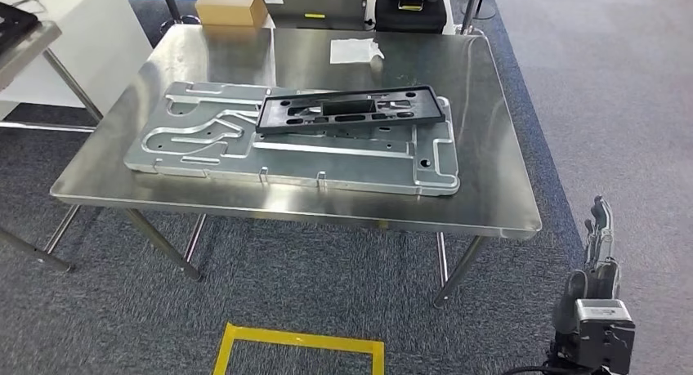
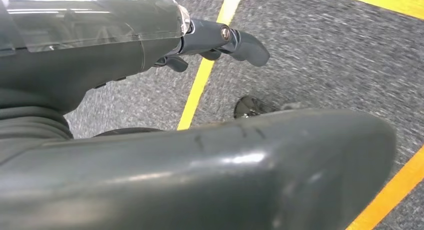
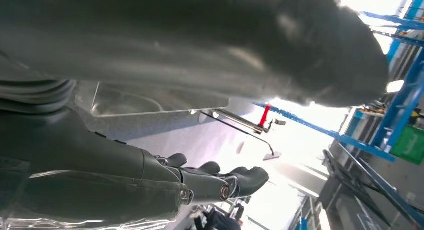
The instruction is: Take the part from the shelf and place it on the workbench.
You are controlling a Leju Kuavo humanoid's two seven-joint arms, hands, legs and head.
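**Fingers loose, part on the workbench**

Fingers (image 2: 240,39) of your left hand (image 2: 150,155) hang apart over grey carpet and yellow floor tape (image 2: 205,69), gripping nothing. Mid-frame, the black part (image 1: 351,111) lies on the machined metal plate (image 1: 286,150) atop the workbench (image 1: 490,195). Your right hand (image 1: 601,252) hangs beside it, fingers apart, empty.

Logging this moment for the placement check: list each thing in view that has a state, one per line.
black part: lying flat on the metal fixture plate, not held
metal fixture plate: flat on the workbench
white paper: lying on the workbench, far side
left hand: holds nothing
right hand: beside the workbench, holds nothing
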